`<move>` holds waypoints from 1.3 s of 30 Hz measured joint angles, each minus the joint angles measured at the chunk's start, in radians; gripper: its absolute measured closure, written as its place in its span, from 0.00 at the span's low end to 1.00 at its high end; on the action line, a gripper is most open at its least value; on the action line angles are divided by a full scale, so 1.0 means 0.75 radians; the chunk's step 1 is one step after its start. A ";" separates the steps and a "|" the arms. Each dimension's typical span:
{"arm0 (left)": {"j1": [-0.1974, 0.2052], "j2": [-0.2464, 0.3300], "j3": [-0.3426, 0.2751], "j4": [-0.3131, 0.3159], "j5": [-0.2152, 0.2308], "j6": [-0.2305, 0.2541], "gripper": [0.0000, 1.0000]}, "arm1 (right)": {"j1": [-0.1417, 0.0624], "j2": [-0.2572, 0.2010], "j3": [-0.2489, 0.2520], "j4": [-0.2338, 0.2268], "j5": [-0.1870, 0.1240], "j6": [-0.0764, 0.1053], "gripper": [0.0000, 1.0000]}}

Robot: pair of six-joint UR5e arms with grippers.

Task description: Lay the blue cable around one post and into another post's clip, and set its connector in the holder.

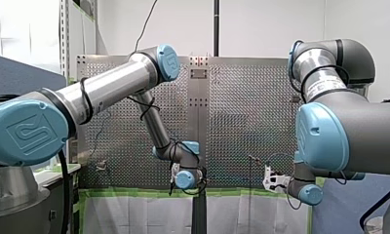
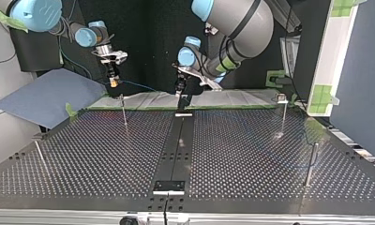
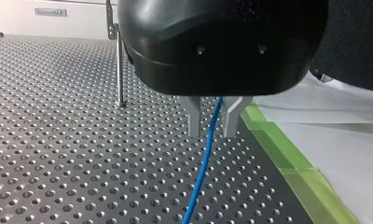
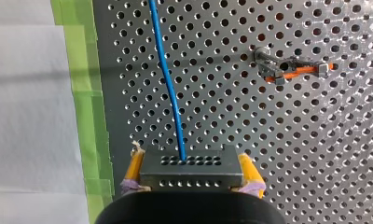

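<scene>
Closest in the right wrist view, the grey connector [image 4: 190, 170] is clamped between the yellow-padded fingers [image 4: 246, 170] of the right gripper [image 4: 190, 161]. From it the blue cable [image 4: 168, 79] is led ahead over the perforated tabletop [image 4: 250, 135], alongside green tape [image 4: 82, 84]; a post [image 4: 268, 63] with an orange clip [image 4: 299, 71] is seen to one side, apart from the cable. In the left wrist view the cable is passed between the metal fingers [image 3: 194, 119] of the left gripper [image 3: 211, 126], which are held apart, wider than the cable.
</scene>
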 joint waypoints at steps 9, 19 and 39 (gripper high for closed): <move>0.002 0.000 0.000 -0.008 0.021 -0.001 0.93 | 0.001 0.000 0.000 0.000 0.000 0.000 1.00; 0.002 0.000 0.000 -0.015 0.024 -0.002 0.93 | 0.001 0.000 0.000 0.001 0.000 0.000 1.00; -0.101 0.006 0.000 -0.071 0.018 0.116 0.98 | -0.088 0.000 -0.002 -0.001 0.009 0.006 1.00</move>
